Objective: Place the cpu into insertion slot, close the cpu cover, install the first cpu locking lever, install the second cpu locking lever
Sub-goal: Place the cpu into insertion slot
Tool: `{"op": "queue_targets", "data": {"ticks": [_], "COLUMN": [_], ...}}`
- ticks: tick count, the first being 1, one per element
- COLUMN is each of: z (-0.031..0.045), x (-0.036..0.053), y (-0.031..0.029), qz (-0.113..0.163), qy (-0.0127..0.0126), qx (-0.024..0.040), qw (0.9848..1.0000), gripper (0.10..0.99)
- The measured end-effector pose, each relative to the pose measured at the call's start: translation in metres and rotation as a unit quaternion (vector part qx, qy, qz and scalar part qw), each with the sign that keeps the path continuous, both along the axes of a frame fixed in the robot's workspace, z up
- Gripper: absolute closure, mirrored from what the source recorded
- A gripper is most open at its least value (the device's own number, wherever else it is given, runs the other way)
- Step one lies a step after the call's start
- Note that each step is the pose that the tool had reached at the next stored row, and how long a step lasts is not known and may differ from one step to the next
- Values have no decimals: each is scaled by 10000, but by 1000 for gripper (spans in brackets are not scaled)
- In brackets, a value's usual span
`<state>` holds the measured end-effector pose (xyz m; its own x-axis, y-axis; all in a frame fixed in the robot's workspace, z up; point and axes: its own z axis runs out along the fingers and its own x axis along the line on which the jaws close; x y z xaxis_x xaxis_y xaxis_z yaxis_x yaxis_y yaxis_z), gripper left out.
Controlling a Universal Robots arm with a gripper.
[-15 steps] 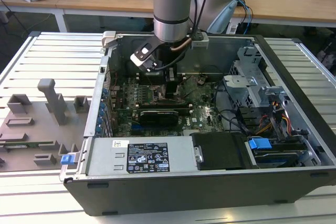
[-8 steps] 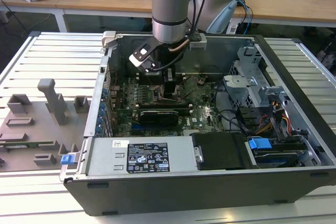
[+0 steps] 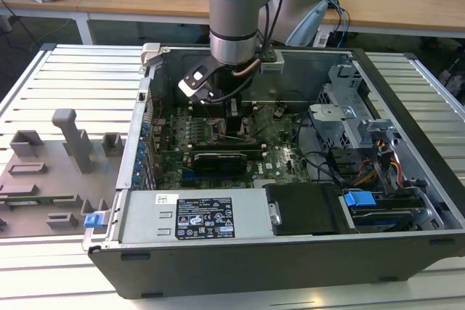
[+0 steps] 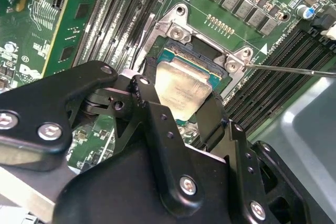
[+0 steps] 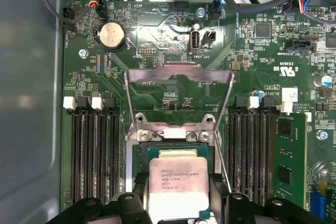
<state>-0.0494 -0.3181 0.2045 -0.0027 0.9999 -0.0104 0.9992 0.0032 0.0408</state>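
In both wrist views the cpu, a silvery square chip, sits between my gripper's two black fingers, which press on its opposite edges. The chip hangs low over the insertion slot, slightly tilted; I cannot tell whether it touches the pin field. The cpu cover stands flipped open behind the slot. A thin wire locking lever sticks out beside the slot. In the exterior view my gripper reaches down inside the computer case.
Long black memory slots flank the socket on both sides. A green card stands next to one bank, and a coin battery lies further off. Cables and a drive cage fill the exterior view's right. A grey fixture lies outside the case.
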Motion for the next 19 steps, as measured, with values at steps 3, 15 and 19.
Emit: {"op": "queue_targets", "data": {"ticks": [3, 15, 19], "z": [-25, -67, 25], "x": [1, 1, 0], "y": [14, 15, 15], "qz": [-49, -72, -70], "qy": [-1, -1, -1], "qx": [1, 1, 1], "qw": [10000, 10000, 10000], "gripper": [541, 467, 467]}}
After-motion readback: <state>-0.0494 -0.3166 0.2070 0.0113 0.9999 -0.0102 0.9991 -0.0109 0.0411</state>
